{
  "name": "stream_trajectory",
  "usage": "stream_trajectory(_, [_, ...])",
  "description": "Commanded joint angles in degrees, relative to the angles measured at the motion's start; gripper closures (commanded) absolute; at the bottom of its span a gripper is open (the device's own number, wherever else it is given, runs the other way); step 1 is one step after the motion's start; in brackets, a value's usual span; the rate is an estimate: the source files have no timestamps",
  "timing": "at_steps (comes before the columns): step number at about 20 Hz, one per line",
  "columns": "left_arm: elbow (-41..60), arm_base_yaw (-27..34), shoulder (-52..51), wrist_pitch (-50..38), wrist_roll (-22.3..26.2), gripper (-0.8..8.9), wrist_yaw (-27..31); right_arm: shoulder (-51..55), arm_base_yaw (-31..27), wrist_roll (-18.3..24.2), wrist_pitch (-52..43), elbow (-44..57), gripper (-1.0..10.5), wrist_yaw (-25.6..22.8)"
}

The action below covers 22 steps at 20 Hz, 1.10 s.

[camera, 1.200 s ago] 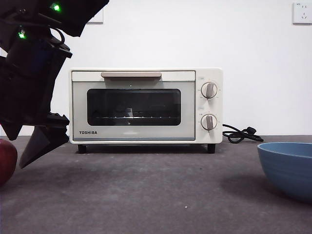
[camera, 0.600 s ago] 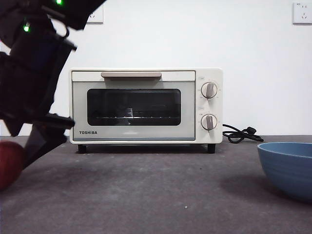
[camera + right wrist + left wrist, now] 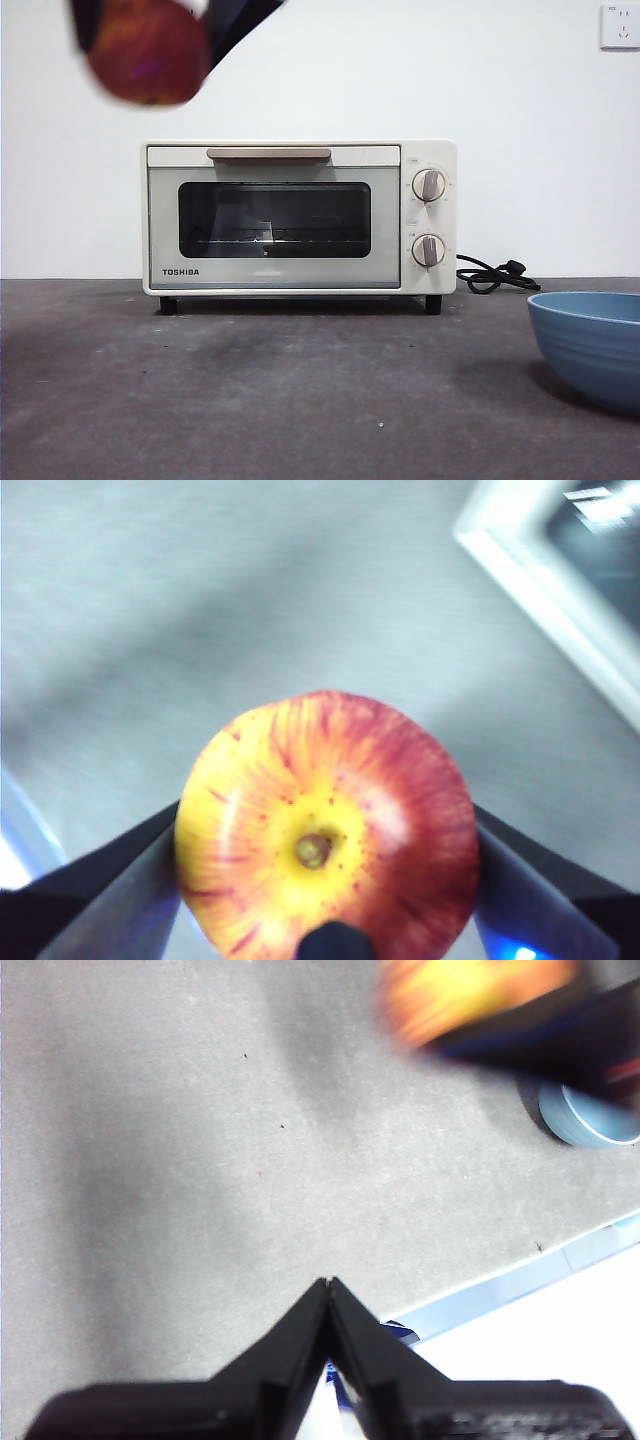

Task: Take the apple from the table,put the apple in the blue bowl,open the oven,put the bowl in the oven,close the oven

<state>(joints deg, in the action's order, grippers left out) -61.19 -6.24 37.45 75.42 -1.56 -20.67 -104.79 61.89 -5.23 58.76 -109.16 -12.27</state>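
Right pincer (image 3: 325, 880) grasps the apple (image 3: 325, 830) between its jaws, high above the table (image 3: 300, 400), so we judge the pickup done. Our left pincer (image 3: 328, 1295) waits clenched. Nearest us, the blue bowl (image 3: 590, 345) sits empty; behind, the oven (image 3: 300, 215) is shut. Bowling the apple, opening, loading and closing remain.
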Motion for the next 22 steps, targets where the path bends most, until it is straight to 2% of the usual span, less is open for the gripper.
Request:
stream_trajectory(1, [-0.2, -0.2, 0.4, -0.8, -0.5, 8.18, -0.3, 4.6, -0.4, 0.9, 4.2, 0.1, 9.5, -2.4])
stream_trajectory(6, [-0.2, -0.2, 1.7, -1.9, -1.5, 8.18, -0.3, 15.5, -2.6, 0.6, 9.7, 5.3, 9.5, -4.4])
stream_trajectory(9, [-0.2, -0.2, 2.2, -1.9, -1.5, 8.18, -0.3, 25.5, -7.3, -1.1, 7.8, 17.9, 9.5, -4.5])
stream_trajectory(13, [-0.2, -0.2, 3.0, -3.5, -1.5, 8.18, -0.3, 39.2, -17.1, -4.0, 4.5, 34.6, 9.5, -3.5])
stream_trajectory(15, [-0.2, -0.2, 3.8, -4.2, -1.5, 8.18, -0.3, 44.6, -22.4, -4.3, 1.4, 40.7, 9.5, -0.8])
stream_trajectory(19, [-0.2, -0.2, 6.7, -5.2, -1.5, 8.18, -0.3, 50.6, -30.1, -4.3, -7.3, 52.4, 9.5, 9.6])
stream_trajectory(22, [-0.2, -0.2, 8.7, -5.6, -1.4, 8.18, -0.3, 51.0, -33.2, -4.7, -13.8, 61.3, 9.5, 12.1])
